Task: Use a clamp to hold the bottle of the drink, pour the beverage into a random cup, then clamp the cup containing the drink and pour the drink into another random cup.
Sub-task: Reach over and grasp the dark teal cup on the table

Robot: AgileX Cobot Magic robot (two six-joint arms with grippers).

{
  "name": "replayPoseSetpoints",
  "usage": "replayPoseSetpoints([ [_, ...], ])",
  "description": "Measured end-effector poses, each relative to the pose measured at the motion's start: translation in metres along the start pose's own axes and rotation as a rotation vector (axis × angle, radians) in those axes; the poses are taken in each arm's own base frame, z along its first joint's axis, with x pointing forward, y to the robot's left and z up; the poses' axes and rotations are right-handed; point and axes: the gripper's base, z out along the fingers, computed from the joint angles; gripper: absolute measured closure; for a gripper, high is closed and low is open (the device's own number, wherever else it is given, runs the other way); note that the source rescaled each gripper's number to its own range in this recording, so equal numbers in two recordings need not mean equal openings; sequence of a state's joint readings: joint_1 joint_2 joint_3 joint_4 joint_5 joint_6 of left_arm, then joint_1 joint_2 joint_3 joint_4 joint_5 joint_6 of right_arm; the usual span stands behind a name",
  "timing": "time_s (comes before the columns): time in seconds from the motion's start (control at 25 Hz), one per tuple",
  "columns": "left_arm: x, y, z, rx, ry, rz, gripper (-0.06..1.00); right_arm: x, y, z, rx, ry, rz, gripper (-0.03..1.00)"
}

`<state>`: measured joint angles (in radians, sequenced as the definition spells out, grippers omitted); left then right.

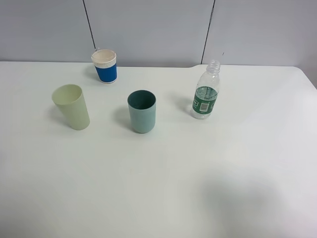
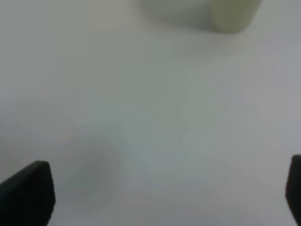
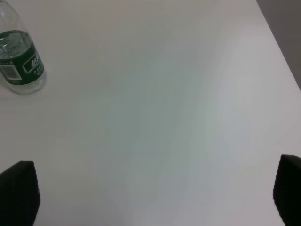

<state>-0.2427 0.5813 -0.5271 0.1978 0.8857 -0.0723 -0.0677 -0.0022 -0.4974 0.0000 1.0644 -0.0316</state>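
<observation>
Left tool [image 2: 162, 193] and right tool [image 3: 153, 193] both gape open over the counter [image 1: 198, 173] — bottle [image 1: 205, 96], teal cup [image 1: 142, 113], pale cup [image 1: 72, 107], paper cup [image 1: 105, 67] standing apart.

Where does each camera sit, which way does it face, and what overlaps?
Exterior high: mounted high, looking down on the white table with the blue-and-white paper cup, pale yellow-green plastic tumbler, teal plastic tumbler and clear green-labelled plastic bottle; no arm shows.
Left wrist: above the table, facing the pale tumbler; left end effector open.
Right wrist: above the table, facing the bottle; right end effector open.
Shared: pale tumbler, exterior and left wrist; bottle, exterior and right wrist.
</observation>
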Motion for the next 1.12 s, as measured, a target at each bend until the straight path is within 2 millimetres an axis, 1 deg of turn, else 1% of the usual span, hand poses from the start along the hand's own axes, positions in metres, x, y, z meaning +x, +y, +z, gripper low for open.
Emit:
replayPoseSetpoints([
  [0.32, -0.010, -0.010, 0.018, 0.048, 0.039, 0.064, -0.06, 0.000, 0.000, 0.000, 0.000, 0.000, 0.000, -0.03],
  [0.56, -0.013, -0.017, 0.025, 0.080, 0.060, 0.106, -0.06, 0.000, 0.000, 0.000, 0.000, 0.000, 0.000, -0.03],
  [0.72, -0.015, -0.021, 0.031, 0.101, 0.081, 0.102, -0.06, 0.000, 0.000, 0.000, 0.000, 0.000, 0.000, -0.03],
  [0.8, -0.014, -0.024, 0.036, 0.123, 0.085, 0.099, -0.06, 0.000, 0.000, 0.000, 0.000, 0.000, 0.000, -0.03],
  [1.04, 0.002, -0.040, 0.052, 0.206, 0.105, 0.158, -0.06, 0.000, 0.000, 0.000, 0.000, 0.000, 0.000, -0.03],
  [1.12, 0.002, -0.044, 0.056, 0.222, 0.094, 0.175, -0.06, 0.000, 0.000, 0.000, 0.000, 0.000, 0.000, -0.03],
])
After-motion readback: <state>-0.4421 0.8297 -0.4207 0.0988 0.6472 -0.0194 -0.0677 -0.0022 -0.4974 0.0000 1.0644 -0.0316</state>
